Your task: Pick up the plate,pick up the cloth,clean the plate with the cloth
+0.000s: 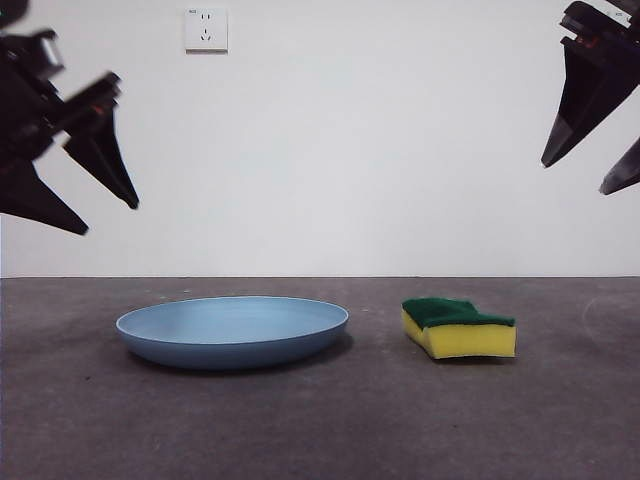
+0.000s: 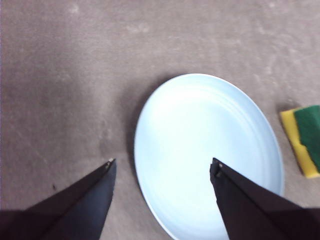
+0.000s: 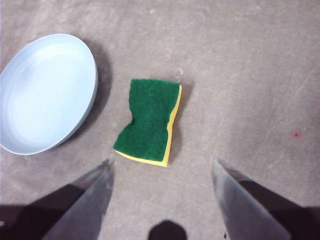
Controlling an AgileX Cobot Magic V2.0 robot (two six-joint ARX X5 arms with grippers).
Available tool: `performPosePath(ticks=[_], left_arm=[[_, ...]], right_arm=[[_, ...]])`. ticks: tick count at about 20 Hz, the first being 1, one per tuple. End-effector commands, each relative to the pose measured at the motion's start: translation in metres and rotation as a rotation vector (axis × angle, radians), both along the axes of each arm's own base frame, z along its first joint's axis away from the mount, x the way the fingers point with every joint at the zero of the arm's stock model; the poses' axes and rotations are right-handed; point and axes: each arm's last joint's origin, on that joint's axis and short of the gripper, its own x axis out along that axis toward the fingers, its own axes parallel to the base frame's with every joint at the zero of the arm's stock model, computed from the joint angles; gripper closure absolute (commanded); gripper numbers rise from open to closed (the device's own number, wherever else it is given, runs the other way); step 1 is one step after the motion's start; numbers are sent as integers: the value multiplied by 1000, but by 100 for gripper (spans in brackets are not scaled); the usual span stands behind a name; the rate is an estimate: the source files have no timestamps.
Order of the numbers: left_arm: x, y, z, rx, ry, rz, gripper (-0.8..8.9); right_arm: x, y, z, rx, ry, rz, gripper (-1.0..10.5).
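Left tool (image 2: 162, 167), jaws wide, hangs over the plate (image 2: 205, 155); right tool (image 3: 162, 167), wide too, above the sponge (image 3: 147, 122) beside that plate.

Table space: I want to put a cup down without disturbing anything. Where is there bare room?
Bare table lies in front of the plate and sponge, and to their outer sides. The strip between them is narrower. Both open grippers, left and right, hang well above.

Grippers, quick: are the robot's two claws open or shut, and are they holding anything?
Left gripper: open, holding nothing, up above the plate.
Right gripper: open, holding nothing, up above the sponge.
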Motion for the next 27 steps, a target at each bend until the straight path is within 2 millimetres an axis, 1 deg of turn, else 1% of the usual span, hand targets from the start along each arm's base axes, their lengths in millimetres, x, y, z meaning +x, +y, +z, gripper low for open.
performPosePath(ticks=[1, 3, 5, 10, 13, 17, 22, 23, 24, 25, 26, 27], left_arm=[[23, -3, -11, 21, 70, -6, 495], [38, -8, -21, 45, 114, -10, 495], [47, -14, -34, 51, 148, -23, 495], [53, -26, -65, 89, 239, -45, 500], [53, -33, -68, 117, 236, -49, 504], [52, -37, -72, 137, 248, -51, 504], [53, -41, -88, 149, 299, -63, 505], [52, -41, -89, 152, 306, -66, 534], [52, -43, -89, 156, 304, -75, 644], [52, -44, -89, 163, 296, -95, 779], [52, -45, -89, 171, 289, -111, 817], [51, -46, -89, 179, 283, -125, 821]], right_arm=[[1, 1, 2, 5, -10, 1, 626], [1, 1, 2, 5, -10, 1, 626], [1, 1, 2, 5, -10, 1, 626], [1, 1, 2, 5, -11, 1, 626], [1, 1, 2, 5, -13, 1, 627], [1, 1, 2, 7, -13, 0, 627], [1, 1, 2, 7, -12, -1, 627], [1, 1, 2, 7, -12, -1, 627], [1, 1, 2, 8, -12, -1, 627], [1, 1, 2, 7, -13, 0, 627], [1, 1, 2, 8, -13, 0, 627], [1, 1, 2, 8, -13, 0, 627]])
